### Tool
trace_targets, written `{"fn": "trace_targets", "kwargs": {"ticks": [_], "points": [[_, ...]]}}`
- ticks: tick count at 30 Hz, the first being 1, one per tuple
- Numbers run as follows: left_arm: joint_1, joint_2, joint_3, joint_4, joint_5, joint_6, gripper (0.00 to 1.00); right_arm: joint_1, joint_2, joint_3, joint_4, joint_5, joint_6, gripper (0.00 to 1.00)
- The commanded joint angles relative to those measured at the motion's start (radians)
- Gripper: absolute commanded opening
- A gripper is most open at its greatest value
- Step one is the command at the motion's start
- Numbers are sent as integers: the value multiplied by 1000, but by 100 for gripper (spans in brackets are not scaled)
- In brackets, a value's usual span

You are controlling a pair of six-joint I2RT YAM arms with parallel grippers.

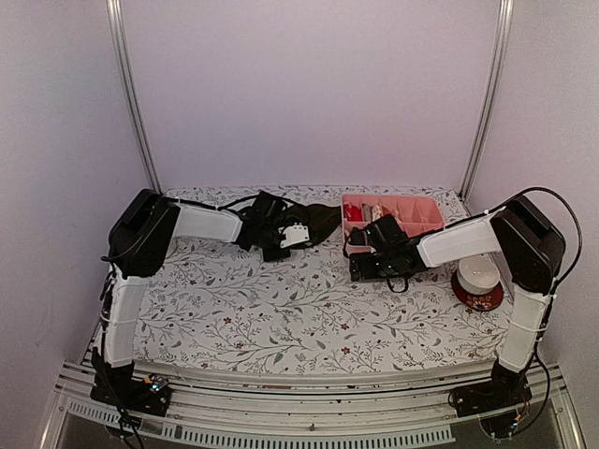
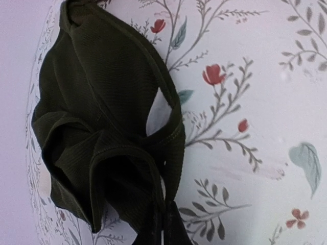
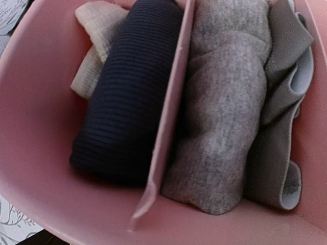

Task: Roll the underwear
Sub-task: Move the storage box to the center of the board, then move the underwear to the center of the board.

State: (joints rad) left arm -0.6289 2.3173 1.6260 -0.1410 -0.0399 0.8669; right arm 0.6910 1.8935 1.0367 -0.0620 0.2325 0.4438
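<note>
The dark olive underwear (image 2: 102,132) lies crumpled — unrolled — at the desk's (image 1: 281,309) far edge, just before the back wall (image 1: 309,94), one strip pinched in the closed left claw (image 1: 298,236). The right claw (image 1: 372,234) hangs open just in front of the pink tray (image 1: 426,208).

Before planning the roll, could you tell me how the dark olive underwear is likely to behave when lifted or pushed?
The dark olive underwear will probably be floppy, since it lies crumpled in soft folds. Its thin ribbed knit suggests it is light and may bunch rather than slide over the floral tablecloth when pushed.
</note>
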Motion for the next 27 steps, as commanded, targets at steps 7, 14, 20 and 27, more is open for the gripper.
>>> {"fn": "trace_targets", "kwargs": {"ticks": [7, 14, 20, 27], "points": [[42, -222, -321, 91, -4, -123, 0, -97, 98, 165, 9, -20, -117, 99], [50, -383, -505, 105, 56, -186, 0, -104, 151, 277, -4, -33, -220, 98], [58, -557, -684, 47, 233, -213, 0, -51, 14, 148, 80, -239, -311, 97], [87, -774, -859, -106, 464, -197, 0, 83, -33, 113, 110, -348, -324, 96]]}}
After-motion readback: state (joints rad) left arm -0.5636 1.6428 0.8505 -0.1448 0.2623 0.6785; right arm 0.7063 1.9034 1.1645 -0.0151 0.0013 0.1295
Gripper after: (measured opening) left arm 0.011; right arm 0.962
